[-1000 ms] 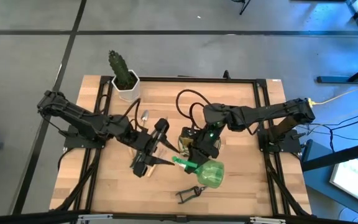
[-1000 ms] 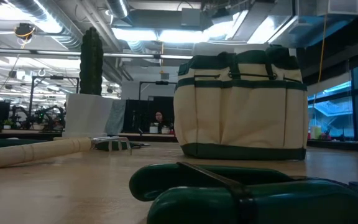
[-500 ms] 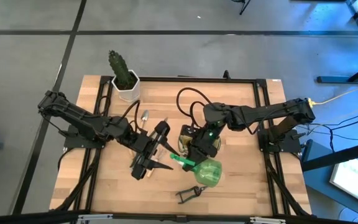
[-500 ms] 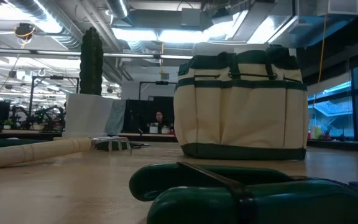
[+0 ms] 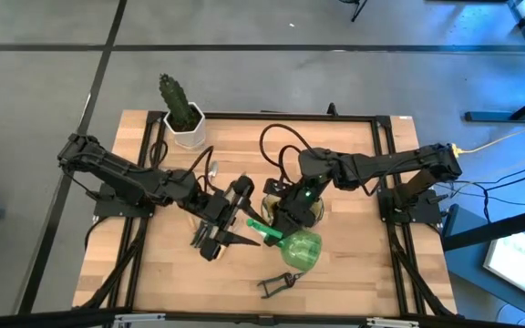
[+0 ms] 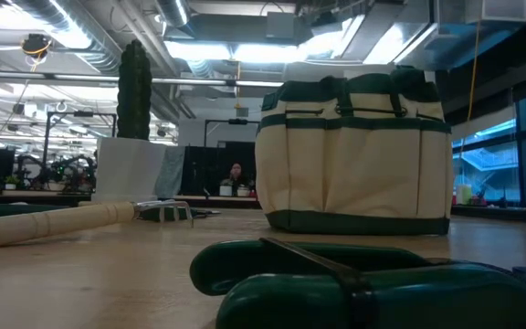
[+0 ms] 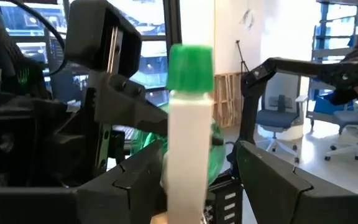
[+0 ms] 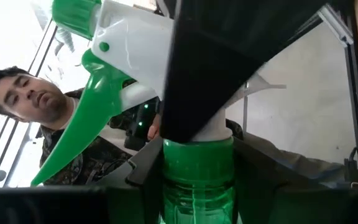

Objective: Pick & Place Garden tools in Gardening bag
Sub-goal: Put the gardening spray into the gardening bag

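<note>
Pinching the neck of the green spray bottle (image 5: 299, 248), the right pincer (image 5: 285, 219) hides most of the gardening bag (image 5: 272, 199) mid-counter (image 5: 354, 264). The left pincer (image 5: 244, 228) stands spread around the bottle's white-and-green nozzle. Black pruning shears (image 5: 279, 283) lie near the front edge, with bare wood around them.

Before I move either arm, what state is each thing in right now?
spray bottle: gripped at the neck, nozzle toward the left arm.
right gripper: shut on the spray bottle.
left gripper: open, astride the nozzle.
gardening bag: upright on the table.
pruning shears: lying on the table, untouched.
wooden-handled tool: lying flat.
cactus: upright in its pot.
</note>
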`<act>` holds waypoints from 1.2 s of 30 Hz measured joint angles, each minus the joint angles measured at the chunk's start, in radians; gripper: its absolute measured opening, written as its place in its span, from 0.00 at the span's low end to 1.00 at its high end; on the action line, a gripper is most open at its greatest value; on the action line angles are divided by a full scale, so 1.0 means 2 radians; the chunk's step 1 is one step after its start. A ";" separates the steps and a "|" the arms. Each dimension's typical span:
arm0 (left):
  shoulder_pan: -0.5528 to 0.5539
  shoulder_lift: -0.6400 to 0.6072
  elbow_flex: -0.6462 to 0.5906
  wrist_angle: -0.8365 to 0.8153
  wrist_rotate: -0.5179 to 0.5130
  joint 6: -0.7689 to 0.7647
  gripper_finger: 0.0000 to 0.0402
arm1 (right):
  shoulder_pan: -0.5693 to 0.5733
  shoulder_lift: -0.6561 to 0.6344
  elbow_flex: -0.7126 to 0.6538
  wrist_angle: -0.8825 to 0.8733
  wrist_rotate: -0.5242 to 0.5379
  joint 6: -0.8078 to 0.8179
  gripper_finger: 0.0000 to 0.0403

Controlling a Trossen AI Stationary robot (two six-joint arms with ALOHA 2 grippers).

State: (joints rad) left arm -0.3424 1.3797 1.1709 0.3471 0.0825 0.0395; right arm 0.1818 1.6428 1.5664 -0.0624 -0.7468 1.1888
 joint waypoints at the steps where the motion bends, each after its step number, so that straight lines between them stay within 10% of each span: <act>1: 0.000 0.002 0.000 0.001 0.003 0.000 0.51 | 0.000 0.000 0.000 0.000 0.001 0.000 0.37; 22: 0.002 -0.001 -0.001 0.033 0.007 -0.021 0.46 | -0.004 -0.001 0.000 -0.004 0.009 -0.008 0.37; 36: 0.008 -0.004 0.000 0.008 0.003 -0.031 0.10 | -0.006 0.000 0.000 -0.007 0.015 -0.022 0.42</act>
State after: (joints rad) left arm -0.3258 1.3709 1.1717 0.3628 0.0883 -0.0234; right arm 0.1696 1.6432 1.5661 -0.0766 -0.7171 1.1451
